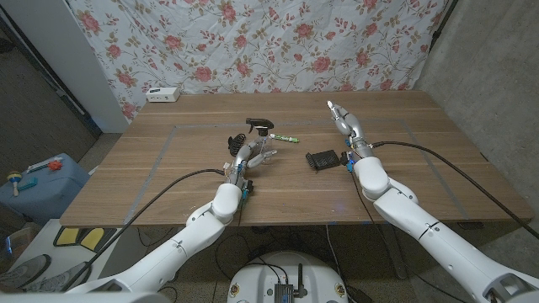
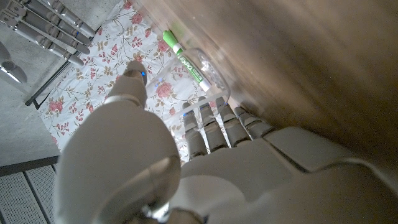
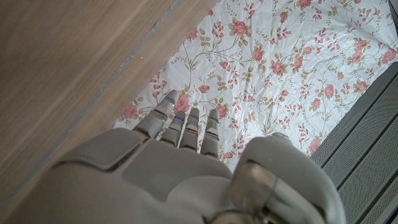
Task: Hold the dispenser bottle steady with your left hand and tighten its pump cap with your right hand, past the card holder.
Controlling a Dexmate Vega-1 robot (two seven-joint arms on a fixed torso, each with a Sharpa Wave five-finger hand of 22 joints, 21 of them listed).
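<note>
The left hand (image 1: 249, 156) sits near the middle of the wooden table (image 1: 152, 168), its fingers spread and reaching around the dispenser bottle (image 1: 274, 135). In the head view the bottle stands between the thumb and the fingers. In the left wrist view the fingers (image 2: 214, 127) point at the clear bottle (image 2: 208, 65), which stands upright between them and the thumb; whether any fingertip touches it cannot be told.

The right hand (image 1: 345, 120) is raised over the right half of the table, fingers stretched out straight and together, pointing away from the robot, with nothing in it. The right wrist view shows the same fingers (image 3: 186, 127) extended against the floral cloth.

The bottle stands upright near the table's centre, its black pump cap (image 1: 257, 126) on top and a green marker pen to its right.

The black card holder (image 1: 322, 159) lies on the table between the two arms, nearer the right forearm and well apart from the bottle.

A white box (image 1: 163, 94) rests at the far left edge of the table, before the rose-patterned backdrop (image 1: 278, 42).
</note>
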